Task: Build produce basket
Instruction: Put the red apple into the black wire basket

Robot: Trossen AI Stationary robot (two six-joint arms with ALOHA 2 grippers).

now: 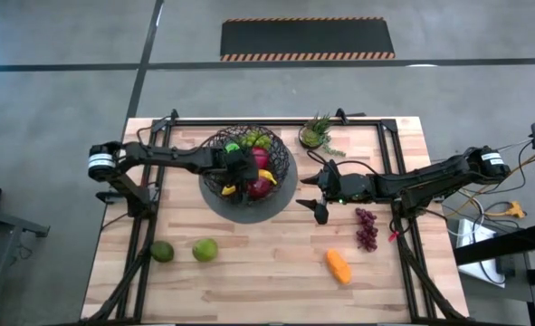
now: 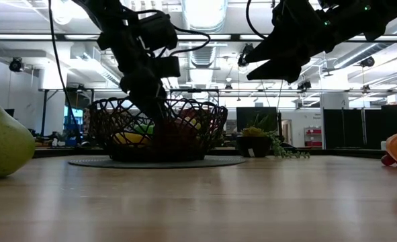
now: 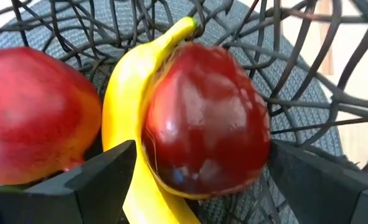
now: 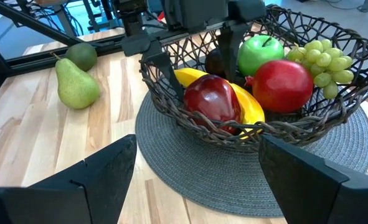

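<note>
The black wire basket (image 1: 214, 154) stands on a round grey mat (image 4: 190, 180). It holds a banana (image 4: 251, 107), a green apple (image 4: 258, 53), a red apple (image 4: 282, 84), green grapes (image 4: 324, 59) and a dark red apple (image 3: 202, 118) that lies on the banana. My left gripper (image 1: 249, 179) reaches down into the basket, open, with a finger on either side of the dark red apple. My right gripper (image 1: 314, 193) hovers open just right of the basket. A pear (image 1: 205, 249), a lime (image 1: 162, 252), purple grapes (image 1: 367, 226) and an orange piece (image 1: 339, 266) lie on the table. My left gripper comes into the basket from above, and its fingers (image 3: 103, 180) stand close on both sides of the dark red apple's lower half (image 3: 165, 168). I cannot tell whether they touch it. The apple rests on the banana (image 3: 118, 106) and against the basket's wire wall.
A small potted plant (image 1: 319, 136) stands at the far edge, right of the basket. A black frame runs along the table's left, right and far edges. Bare wood lies between the pear and the orange piece.
</note>
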